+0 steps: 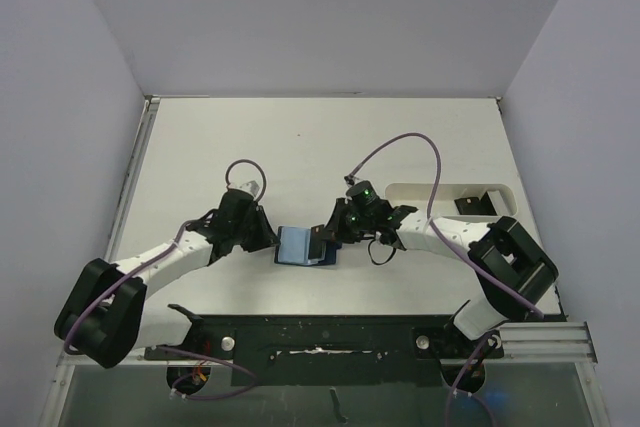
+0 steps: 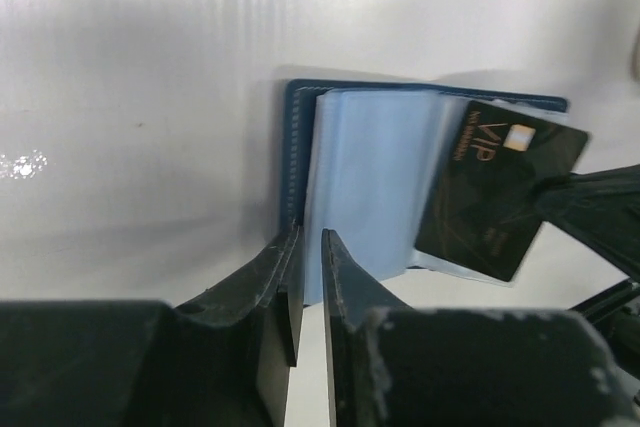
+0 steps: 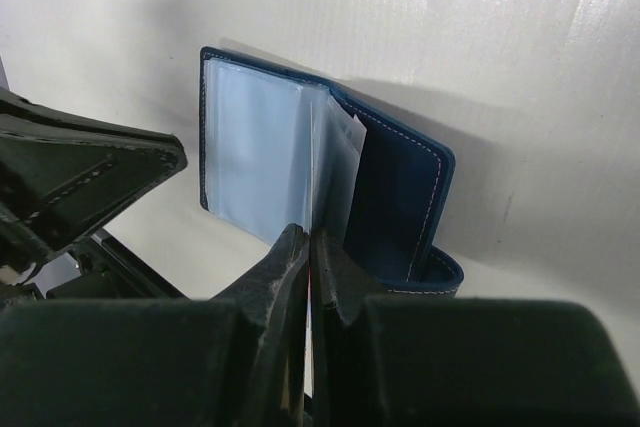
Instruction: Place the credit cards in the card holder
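The card holder (image 1: 296, 245) lies open on the table between both arms, its light blue sleeves (image 2: 370, 177) fanned and its navy cover (image 3: 395, 192) standing up on one side. My right gripper (image 3: 310, 237) is shut on a black credit card (image 2: 500, 187) marked VIP, whose edge rests against the sleeves. My left gripper (image 2: 308, 239) sits at the holder's left edge. Its jaws are almost together, with a sleeve edge in the thin slit between them.
A long white tray (image 1: 440, 195) is set at the right of the table, with another dark card (image 1: 478, 204) in it. The white walls close in on three sides. A black rail (image 1: 320, 332) runs along the near edge.
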Available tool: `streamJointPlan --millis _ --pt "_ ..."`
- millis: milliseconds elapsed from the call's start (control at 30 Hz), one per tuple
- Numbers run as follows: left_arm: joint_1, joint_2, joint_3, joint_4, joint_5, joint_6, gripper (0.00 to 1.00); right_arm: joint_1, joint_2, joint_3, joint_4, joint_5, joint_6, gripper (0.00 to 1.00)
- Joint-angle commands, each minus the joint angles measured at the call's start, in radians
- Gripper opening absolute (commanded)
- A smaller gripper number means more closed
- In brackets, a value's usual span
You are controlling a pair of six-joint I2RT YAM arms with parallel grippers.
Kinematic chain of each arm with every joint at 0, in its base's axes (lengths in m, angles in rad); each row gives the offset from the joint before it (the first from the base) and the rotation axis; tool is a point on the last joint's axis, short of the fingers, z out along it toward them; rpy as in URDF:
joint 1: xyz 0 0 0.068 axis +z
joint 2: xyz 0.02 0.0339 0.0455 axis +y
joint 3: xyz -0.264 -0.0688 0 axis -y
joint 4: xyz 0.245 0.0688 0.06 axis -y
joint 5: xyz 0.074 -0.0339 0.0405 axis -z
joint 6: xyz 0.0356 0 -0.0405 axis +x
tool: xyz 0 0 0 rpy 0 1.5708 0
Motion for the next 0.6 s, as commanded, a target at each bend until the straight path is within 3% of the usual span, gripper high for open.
streamJointPlan --millis 0,567 --pt "-0.004 0.041 -0.027 0.059 -0.015 0.005 0.11 -0.009 0.005 -0.002 0.059 -0.014 0.018 0.0" --pt "-0.007 0.059 -0.066 0.079 -0.011 -0.007 0.09 -0.021 0.072 -0.038 0.197 -0.107 0.044 0.0"
